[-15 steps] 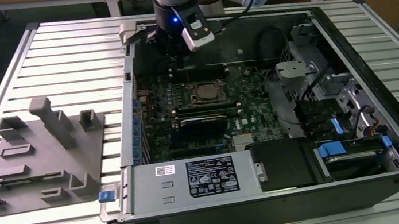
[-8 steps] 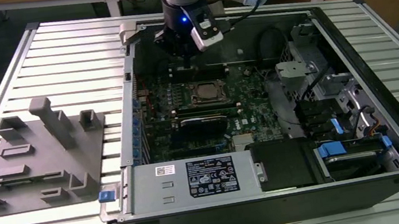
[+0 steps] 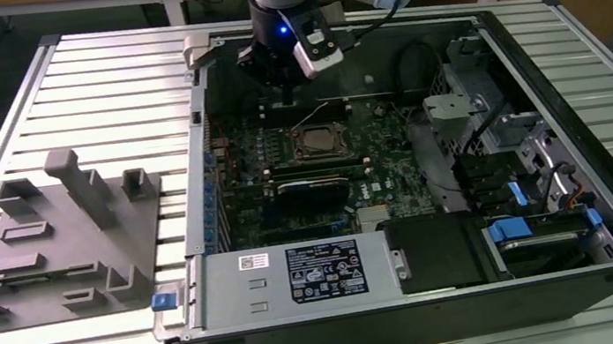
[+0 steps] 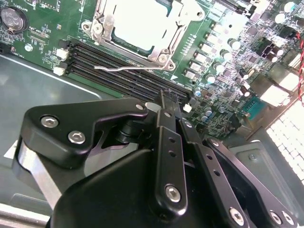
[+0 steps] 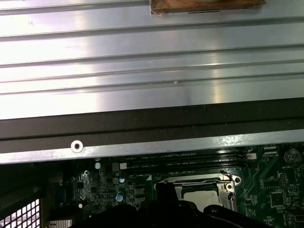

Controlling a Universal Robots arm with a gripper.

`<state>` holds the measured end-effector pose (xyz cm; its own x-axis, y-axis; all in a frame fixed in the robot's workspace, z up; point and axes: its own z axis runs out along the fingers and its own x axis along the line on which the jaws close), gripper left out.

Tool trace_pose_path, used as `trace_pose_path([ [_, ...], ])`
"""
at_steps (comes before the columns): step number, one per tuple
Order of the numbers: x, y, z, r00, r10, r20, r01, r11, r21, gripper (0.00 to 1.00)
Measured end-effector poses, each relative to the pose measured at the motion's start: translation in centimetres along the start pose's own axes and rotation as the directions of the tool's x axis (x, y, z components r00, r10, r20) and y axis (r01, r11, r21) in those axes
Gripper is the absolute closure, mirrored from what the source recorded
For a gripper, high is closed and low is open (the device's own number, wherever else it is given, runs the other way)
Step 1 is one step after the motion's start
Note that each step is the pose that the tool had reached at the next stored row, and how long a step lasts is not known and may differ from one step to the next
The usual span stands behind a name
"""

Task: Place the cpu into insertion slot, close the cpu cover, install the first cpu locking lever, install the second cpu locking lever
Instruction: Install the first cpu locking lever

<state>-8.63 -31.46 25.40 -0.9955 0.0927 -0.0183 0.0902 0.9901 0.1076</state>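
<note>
Inside — cpu (image 4: pixel 137 21) in insertion slot (image 4: pixel 159 57)

Bright even light, glare on the ribbed metal table (image 5: pixel 152 90), computer case (image 3: pixel 421 321) dim inside.

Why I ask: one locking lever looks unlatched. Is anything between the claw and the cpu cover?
Nothing visible does. The claw hangs above the motherboard, with open air down to the cpu cover. The unlatched lever lies along the cover's edge, over the memory slots, not across the path.
</note>
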Motion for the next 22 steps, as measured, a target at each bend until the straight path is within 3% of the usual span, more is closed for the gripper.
trace_pose_path([
  [3,-0.16,0.01,0.10,1.0000,0.000,-0.0001,0.000,1.0000,-0.0016,0.89],
  [9,-0.98,0.05,0.39,1.0000,0.000,-0.0016,0.000,0.9999,-0.0164,0.89],
  [18,-1.85,0.03,0.94,1.0000,0.000,-0.0016,0.000,0.9999,-0.0171,0.89],
  [19,-2.00,0.02,1.00,1.0000,0.000,-0.0017,0.000,0.9998,-0.0187,0.89],
  [21,-2.27,0.01,1.03,1.0000,0.001,-0.0033,-0.001,0.9995,-0.0326,0.89],
  [22,-2.34,0.01,1.05,1.0000,0.001,-0.0033,-0.001,0.9994,-0.0333,0.89],
])
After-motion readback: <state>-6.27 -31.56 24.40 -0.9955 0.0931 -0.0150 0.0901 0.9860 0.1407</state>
